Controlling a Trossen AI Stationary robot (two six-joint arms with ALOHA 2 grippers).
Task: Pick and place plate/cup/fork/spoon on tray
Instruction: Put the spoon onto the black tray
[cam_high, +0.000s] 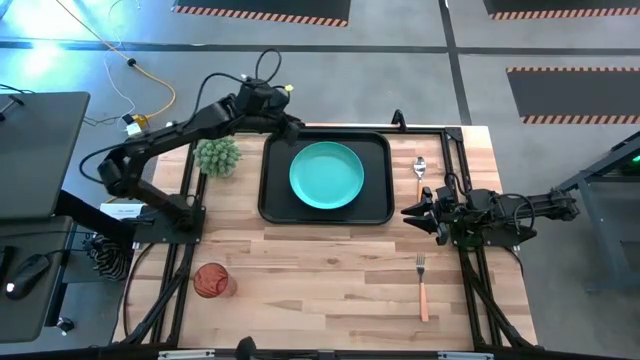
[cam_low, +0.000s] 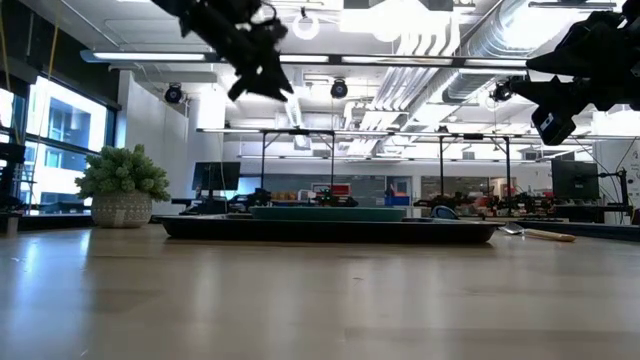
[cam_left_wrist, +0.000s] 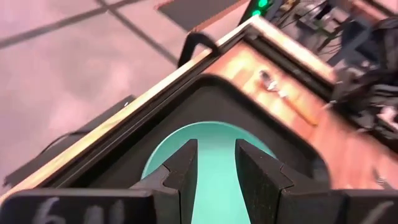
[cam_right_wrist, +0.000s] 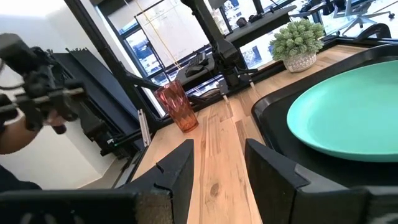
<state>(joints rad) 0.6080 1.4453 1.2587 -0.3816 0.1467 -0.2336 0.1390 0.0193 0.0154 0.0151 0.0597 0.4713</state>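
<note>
Lab or robotics workshop, not a home. I work at a wooden butcher-block surface (cam_high: 330, 270) framed by black metal rails, standing on a grey concrete floor with orange-black hazard-striped mats (cam_high: 570, 95). Beyond the surface the low view shows an open industrial hall: exposed ceiling ducts (cam_low: 450, 40), strip lighting, ceiling-mounted cameras, rows of benches with monitors and gear. Yellow cable (cam_high: 150, 80) runs loose across the floor. A desk with a mouse (cam_high: 25, 272) sits on my left side. Green status lights (cam_left_wrist: 260, 6) glow past the right edge.

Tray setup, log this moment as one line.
plate on tray | cup, fork, spoon on table | left gripper open, above tray | right gripper open, beside tray
</note>
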